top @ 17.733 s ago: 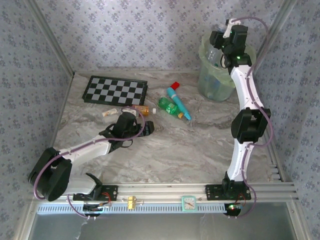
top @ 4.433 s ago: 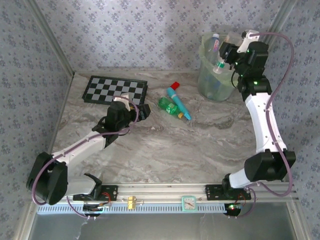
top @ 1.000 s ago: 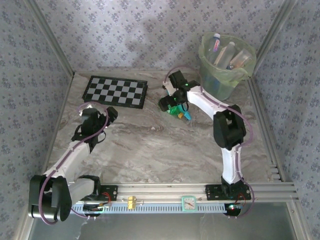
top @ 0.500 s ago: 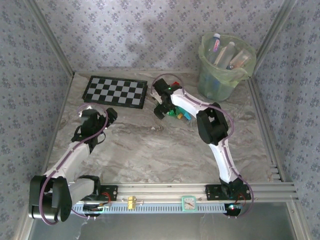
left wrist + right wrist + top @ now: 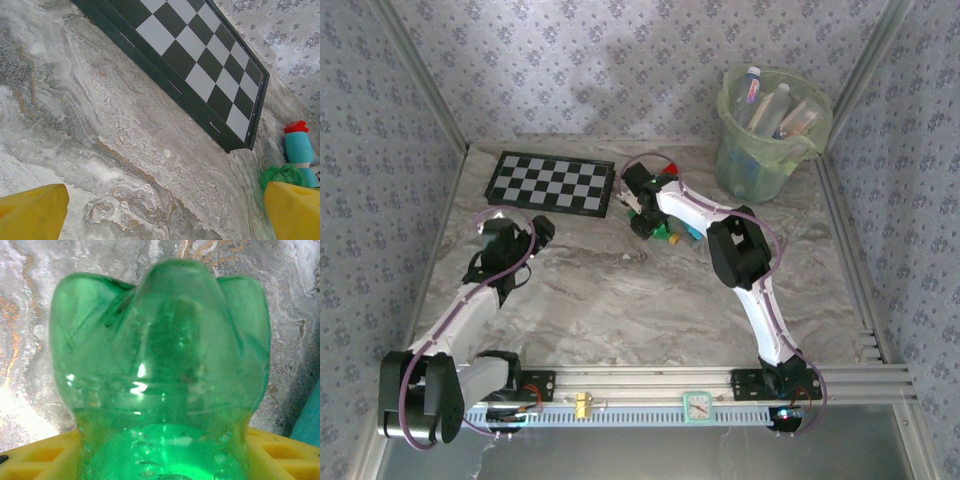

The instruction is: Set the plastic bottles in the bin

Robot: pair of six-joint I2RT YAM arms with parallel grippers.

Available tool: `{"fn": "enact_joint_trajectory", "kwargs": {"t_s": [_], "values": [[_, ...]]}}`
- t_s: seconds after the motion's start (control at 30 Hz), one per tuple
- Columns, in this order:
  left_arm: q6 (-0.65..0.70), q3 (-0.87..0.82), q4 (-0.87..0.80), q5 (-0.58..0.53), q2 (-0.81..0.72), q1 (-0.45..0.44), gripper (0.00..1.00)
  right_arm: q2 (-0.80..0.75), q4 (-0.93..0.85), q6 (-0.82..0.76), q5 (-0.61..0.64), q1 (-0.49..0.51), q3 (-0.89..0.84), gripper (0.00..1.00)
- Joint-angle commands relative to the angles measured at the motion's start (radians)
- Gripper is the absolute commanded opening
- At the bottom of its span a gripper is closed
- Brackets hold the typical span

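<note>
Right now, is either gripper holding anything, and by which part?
The right gripper clamps the green plastic bottle around its body, the lobed base jutting out ahead. The left gripper is open and holds nothing.

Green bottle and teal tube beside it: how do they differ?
The green bottle is see-through; the teal tube is opaque, with a red cap. The green bottle is held in the right gripper; the teal tube lies ungripped. Both are on the marble table.

Glossy green plastic bottle [image 5: 160,365], table [image 5: 100,150] — veined marble
</note>
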Motion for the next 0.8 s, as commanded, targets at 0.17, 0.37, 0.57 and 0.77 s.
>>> {"fn": "enact_joint_trajectory", "kwargs": {"t_s": [0.17,0.37,0.57,0.77], "values": [[-0.01,-0.002,0.015,0.019,-0.021,0.006,1.0,-0.098,-0.003,0.008,-0.109,0.004,0.01,0.55],[-0.018,-0.002,0.034,0.038,-0.014,0.006,1.0,-0.272,0.074,0.028,-0.241,-0.022,-0.047,0.55],[-0.033,0.002,0.071,0.071,0.011,0.004,1.0,-0.445,0.131,0.045,-0.348,-0.077,-0.062,0.54],[-0.022,0.036,0.097,0.08,0.061,-0.036,1.0,-0.551,0.112,0.03,-0.384,-0.169,0.042,0.53]]}}
